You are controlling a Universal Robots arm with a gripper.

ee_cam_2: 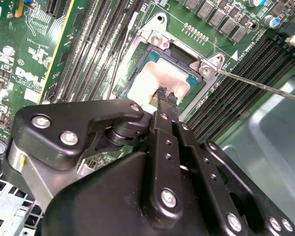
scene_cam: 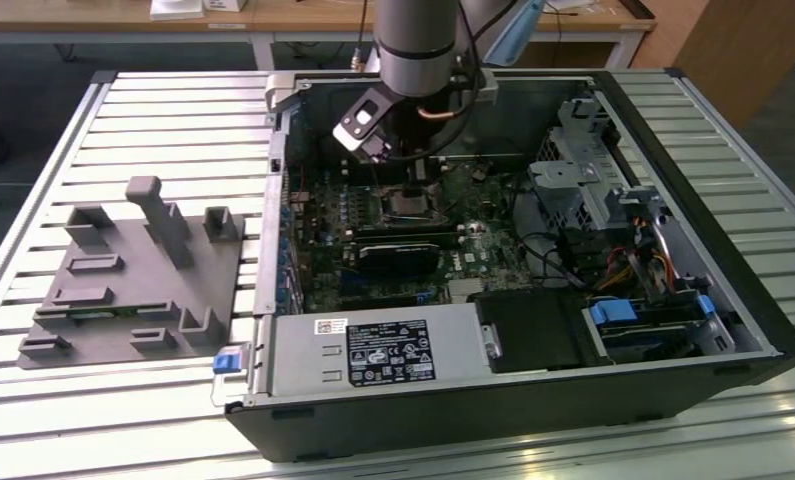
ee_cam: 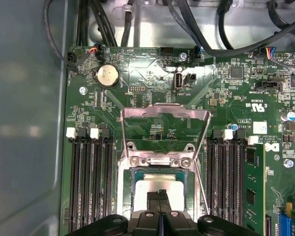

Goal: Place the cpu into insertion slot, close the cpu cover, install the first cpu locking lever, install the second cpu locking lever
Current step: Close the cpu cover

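Note:
The cpu (ee_cam: 157,186) lies flat in the insertion slot (scene_cam: 408,203), its pale silver top (ee_cam_2: 157,78) showing in both wrist views. My gripper (ee_cam: 160,197) stands right over it, fingers pressed together with nothing between them, tips (ee_cam_2: 166,96) at or just above the chip's top. The cpu cover (ee_cam: 164,112), a thin silver frame with a square window, is swung open away from the slot. A thin metal locking lever (ee_cam_2: 255,83) sticks out sideways, released. In the exterior view the gripper (scene_cam: 417,175) reaches down into the open computer case.
Long black memory slots (ee_cam: 88,182) flank the socket on both sides. A black card (scene_cam: 400,250) and the grey labelled power-supply box (scene_cam: 370,350) lie nearer the case front. A drive cage (scene_cam: 584,180) and cables crowd the exterior view's right. A grey fixture (scene_cam: 130,270) sits on the table.

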